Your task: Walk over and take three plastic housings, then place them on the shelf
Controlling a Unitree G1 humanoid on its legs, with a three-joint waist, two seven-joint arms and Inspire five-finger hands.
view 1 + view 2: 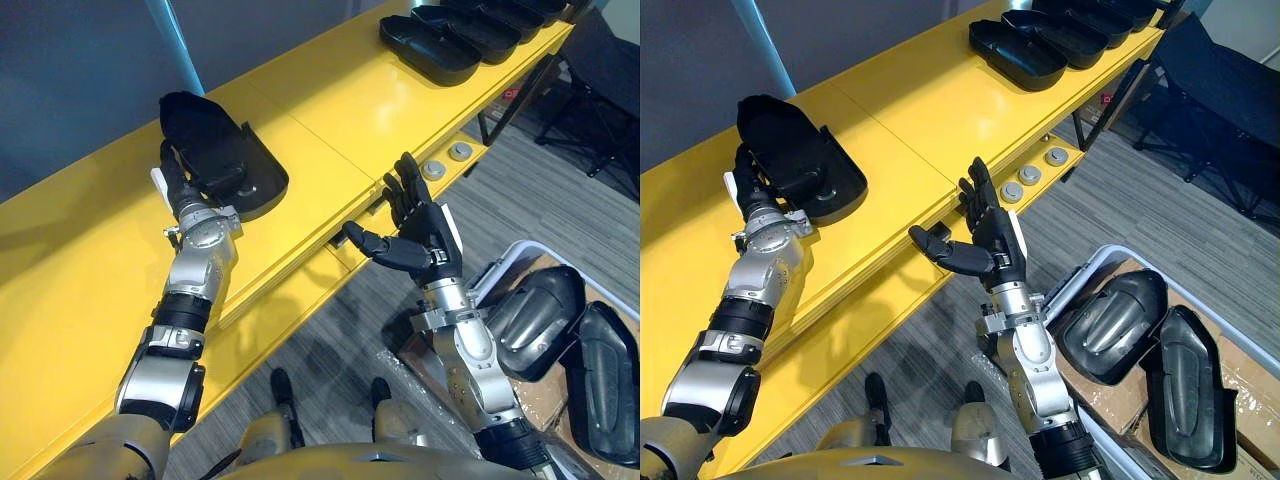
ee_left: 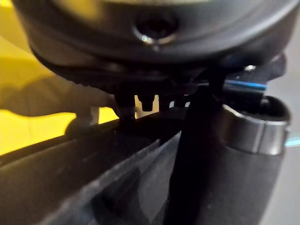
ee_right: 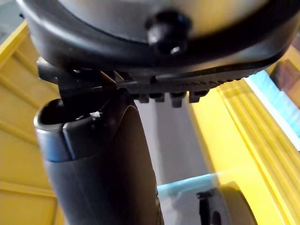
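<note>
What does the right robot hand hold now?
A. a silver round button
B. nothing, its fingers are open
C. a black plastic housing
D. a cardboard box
B: the right robot hand has straight, spread fingers with nothing between them, at the front edge of the yellow shelf; the nearest black housing lies by the left robot hand.
</note>
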